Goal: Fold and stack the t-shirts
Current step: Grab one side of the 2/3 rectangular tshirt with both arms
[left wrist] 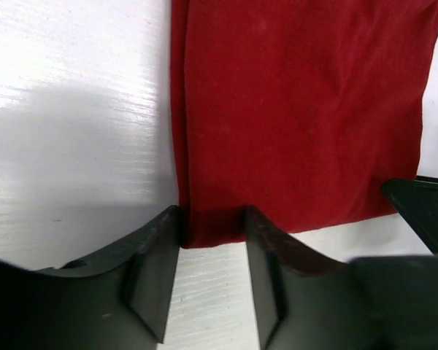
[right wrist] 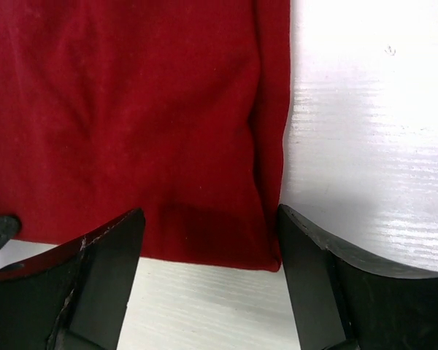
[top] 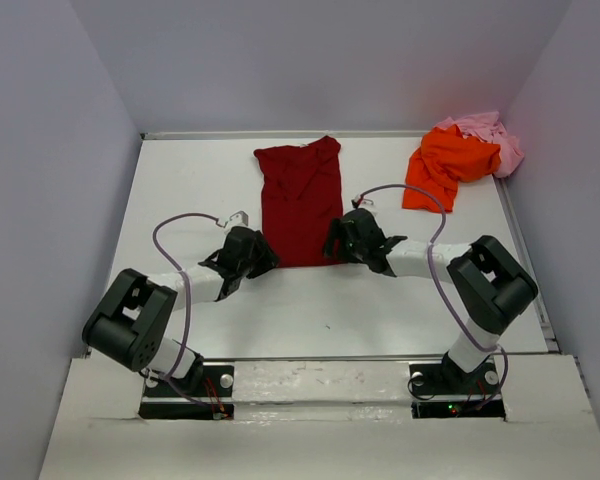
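The dark red t-shirt [top: 300, 200] lies flat in a long narrow strip at the table's middle, collar at the far end. My left gripper [top: 265, 256] sits at its near left corner. In the left wrist view the jaws [left wrist: 212, 219] stand apart, and the corner of the red cloth [left wrist: 299, 109] lies between their tips. My right gripper [top: 335, 246] is at the near right corner. In the right wrist view its jaws [right wrist: 210, 219] are wide open astride the hem of the red shirt [right wrist: 131, 109]. The orange t-shirt [top: 445, 165] lies crumpled at the far right, overlapping the pink t-shirt [top: 492, 135].
White walls [top: 60, 180] close in the table on the left, right and back. The white tabletop [top: 320, 310] is bare between the red shirt and the arm bases. Both arms' cables [top: 165, 235] loop above the table.
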Motion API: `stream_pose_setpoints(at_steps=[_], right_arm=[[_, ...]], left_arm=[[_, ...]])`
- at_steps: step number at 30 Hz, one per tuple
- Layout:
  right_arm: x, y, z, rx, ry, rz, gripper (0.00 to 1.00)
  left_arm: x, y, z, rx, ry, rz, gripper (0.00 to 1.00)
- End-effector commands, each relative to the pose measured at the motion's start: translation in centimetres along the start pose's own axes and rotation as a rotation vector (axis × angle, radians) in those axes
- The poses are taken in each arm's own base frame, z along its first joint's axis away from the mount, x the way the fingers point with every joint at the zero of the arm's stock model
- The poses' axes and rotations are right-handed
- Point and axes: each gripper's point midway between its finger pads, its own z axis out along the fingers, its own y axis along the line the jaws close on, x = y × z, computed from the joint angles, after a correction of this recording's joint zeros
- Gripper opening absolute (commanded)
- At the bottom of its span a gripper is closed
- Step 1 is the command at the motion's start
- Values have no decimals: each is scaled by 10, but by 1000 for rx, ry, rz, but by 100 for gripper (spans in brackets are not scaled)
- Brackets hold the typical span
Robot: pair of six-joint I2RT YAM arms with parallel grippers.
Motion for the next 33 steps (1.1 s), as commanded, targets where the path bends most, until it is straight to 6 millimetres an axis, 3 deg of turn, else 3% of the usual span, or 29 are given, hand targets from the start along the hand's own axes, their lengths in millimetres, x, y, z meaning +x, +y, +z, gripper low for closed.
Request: stream_pose_setpoints(at_steps=[1, 4, 7, 10, 14, 16, 22, 26, 33], right_arm=[[22, -20, 9, 58, 84, -19, 77], [23, -19, 10, 52, 85, -23, 73], [25, -20, 10, 47, 91, -29, 61], [28, -21, 9, 47, 97, -31, 39], [28, -25, 7, 50, 100, -23, 9], [30, -27, 4, 55, 110, -26, 1], [39, -34, -9, 68, 154, -40, 0], [44, -32, -24, 36, 179, -29, 0], [63, -34, -62, -38, 207, 5, 0]], left_arm=[[4, 2, 4, -10, 20, 29, 49], [4, 1, 6, -5, 20, 32, 39], [5, 1, 8, -8, 25, 35, 24], [7, 2, 11, -11, 32, 34, 0], [8, 4, 13, -18, 32, 34, 0], [9, 6, 14, -24, 34, 38, 0], [13, 10, 7, -20, 33, 29, 0], [15, 8, -9, 9, 23, 12, 0], [47, 9, -47, 33, 36, -8, 0]])
